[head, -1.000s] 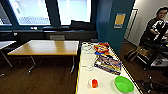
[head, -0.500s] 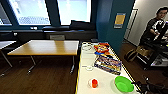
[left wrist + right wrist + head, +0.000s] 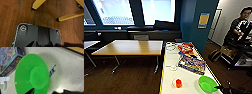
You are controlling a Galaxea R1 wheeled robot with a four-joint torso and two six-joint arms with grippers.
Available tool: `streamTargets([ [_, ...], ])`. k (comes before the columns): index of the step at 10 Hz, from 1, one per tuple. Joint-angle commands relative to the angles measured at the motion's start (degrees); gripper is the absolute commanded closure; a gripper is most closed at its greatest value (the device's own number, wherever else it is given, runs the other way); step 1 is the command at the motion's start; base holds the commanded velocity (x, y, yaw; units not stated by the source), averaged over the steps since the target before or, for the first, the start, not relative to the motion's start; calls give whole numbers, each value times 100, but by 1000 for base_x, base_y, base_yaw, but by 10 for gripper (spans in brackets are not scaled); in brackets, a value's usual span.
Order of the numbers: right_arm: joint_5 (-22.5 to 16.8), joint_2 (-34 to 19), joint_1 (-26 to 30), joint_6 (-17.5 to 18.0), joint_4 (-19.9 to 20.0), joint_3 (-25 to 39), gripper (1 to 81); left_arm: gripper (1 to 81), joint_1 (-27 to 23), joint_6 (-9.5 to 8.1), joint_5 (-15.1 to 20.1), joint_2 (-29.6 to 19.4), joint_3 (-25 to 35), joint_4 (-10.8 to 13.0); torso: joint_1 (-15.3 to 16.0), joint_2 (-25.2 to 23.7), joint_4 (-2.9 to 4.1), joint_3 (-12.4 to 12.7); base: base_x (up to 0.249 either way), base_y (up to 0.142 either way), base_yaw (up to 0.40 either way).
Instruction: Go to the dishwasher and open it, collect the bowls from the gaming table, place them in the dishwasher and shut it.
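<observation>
Head view: green bowl (image 3: 207, 84) seated on the near end of the gaming table (image 3: 191, 77), toward the edge with the yellow strip on the robot's right, with the right gripper (image 3: 224, 88) entering from the lower right corner and its dark tip just beside the bowl's near rim. Bowl therefore lies ahead of and slightly left of that gripper; being round, presents no long axis, so approach direction is set by the rim alone. Right wrist view: same green bowl (image 3: 31, 75) close under the camera, tilted in appearance, dark finger parts at its near rim; whether touching or clamped, cannot tell, and jaw state likewise cannot be told. Right arm judged clearly nearer. Left wrist view: camera pointed down at brown floor (image 3: 11, 13) with yellow table legs (image 3: 68, 15), well apart from the bowl; state of the left gripper not discernible. Surface: white speckled top, also carrying a small orange object on a white dish (image 3: 178, 83), a board-game box (image 3: 192, 64) and coloured packets (image 3: 185, 48) farther along. Room: wooden-topped table (image 3: 130, 47) to the left, dark window wall behind, a person (image 3: 237, 27) with a control rig at far right.
</observation>
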Motion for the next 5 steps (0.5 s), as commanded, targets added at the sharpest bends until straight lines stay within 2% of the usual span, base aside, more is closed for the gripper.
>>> streamTargets([
  [1, -201, -102, 588, 25, 141, -72, 10, 10, -298, -20, 257, -134, 77, 4, 0, 0, 0, 0, 0, 0, 0],
  [5, -157, -75, 377, 25, 150, -73, 10, 10, -323, -20, 258, -90, 42, 4, 0, 0, 2, 0, 0, 0, 0],
])
